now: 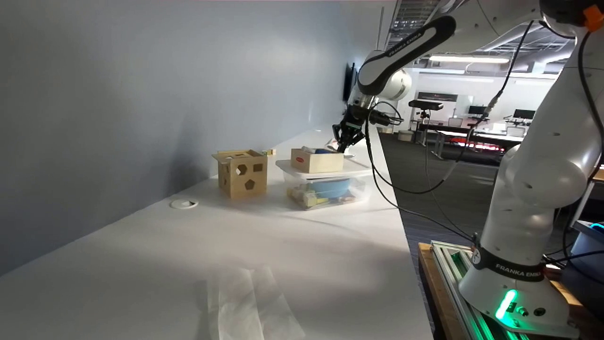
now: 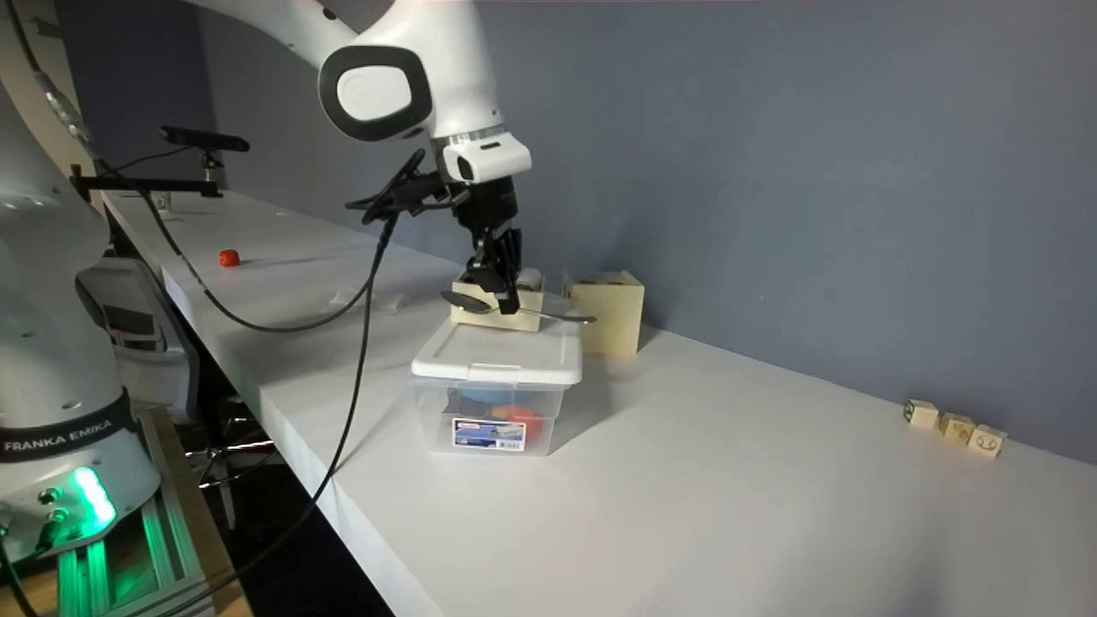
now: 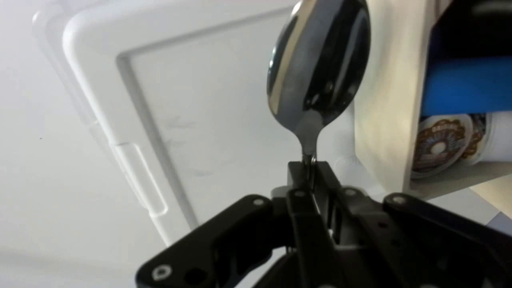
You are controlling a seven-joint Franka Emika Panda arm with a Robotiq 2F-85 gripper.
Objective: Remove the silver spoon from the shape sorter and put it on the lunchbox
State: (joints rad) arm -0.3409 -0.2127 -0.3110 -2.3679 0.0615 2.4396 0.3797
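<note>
My gripper [image 3: 309, 172] pinches the silver spoon [image 3: 319, 80] by its handle, near the bowl. The lunchbox [image 2: 497, 374] lies beneath me, the wooden tray [image 3: 386, 96] just beside my grip, the shape sorter [image 2: 608, 315] off past it. I judge this the placing step: next I should lower to the lid [image 3: 216, 116], avoiding the tray, then let go.
</note>
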